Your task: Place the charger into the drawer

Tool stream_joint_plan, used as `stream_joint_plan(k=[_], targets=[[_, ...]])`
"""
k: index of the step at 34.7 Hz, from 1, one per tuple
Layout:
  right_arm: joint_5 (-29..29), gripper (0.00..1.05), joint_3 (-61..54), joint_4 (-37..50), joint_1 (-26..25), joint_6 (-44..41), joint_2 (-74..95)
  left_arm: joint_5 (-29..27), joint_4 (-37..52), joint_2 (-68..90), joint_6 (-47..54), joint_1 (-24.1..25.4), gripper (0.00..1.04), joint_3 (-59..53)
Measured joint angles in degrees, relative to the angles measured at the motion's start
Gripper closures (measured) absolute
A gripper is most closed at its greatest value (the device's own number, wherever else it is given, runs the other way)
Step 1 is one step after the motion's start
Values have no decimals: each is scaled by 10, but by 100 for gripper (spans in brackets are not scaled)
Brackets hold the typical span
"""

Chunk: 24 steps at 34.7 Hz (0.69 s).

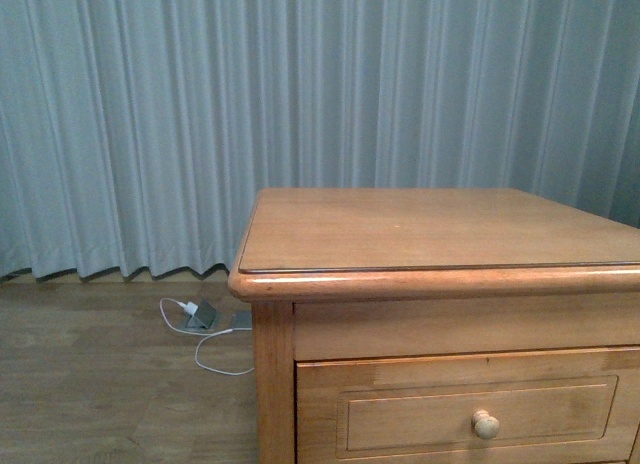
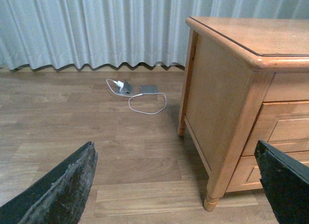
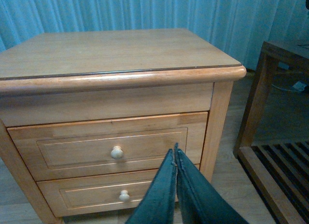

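Note:
The charger is on the floor by the curtain. The drawer [image 1: 480, 412] is the upper one of a honey-coloured wooden cabinet [image 1: 440, 229]; it is shut and has one round knob [image 1: 486, 424]. In the right wrist view the drawer [image 3: 145, 142] faces me, and my right gripper [image 3: 175, 150] is shut on nothing, its tips in front of the drawer's lower right part. My left gripper [image 2: 174, 151] is open and empty, low over the wooden floor beside the cabinet's left side; only an edge of the drawer [image 2: 289, 127] shows there.
The white charger with white cable and a grey device [image 1: 203, 315] [image 2: 126, 86] lies on the floor by the curtain [image 1: 150, 114]. A similar lower drawer [image 3: 96, 195] sits under the upper one. Dark slatted wooden furniture [image 3: 270, 161] stands to the cabinet's right.

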Motion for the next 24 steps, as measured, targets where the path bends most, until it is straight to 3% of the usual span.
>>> stream_joint_plan(k=[4, 7, 24], targets=[[-60, 103, -7, -16, -45, -2, -25, 0, 0, 0, 0, 0, 6, 0], [-62, 103, -13, -24, -64, -2, -41, 0, 0, 0, 0, 0, 6, 0], [-66, 103, -45, -79, -68, -2, -133, 0, 0, 0, 0, 0, 6, 0]])
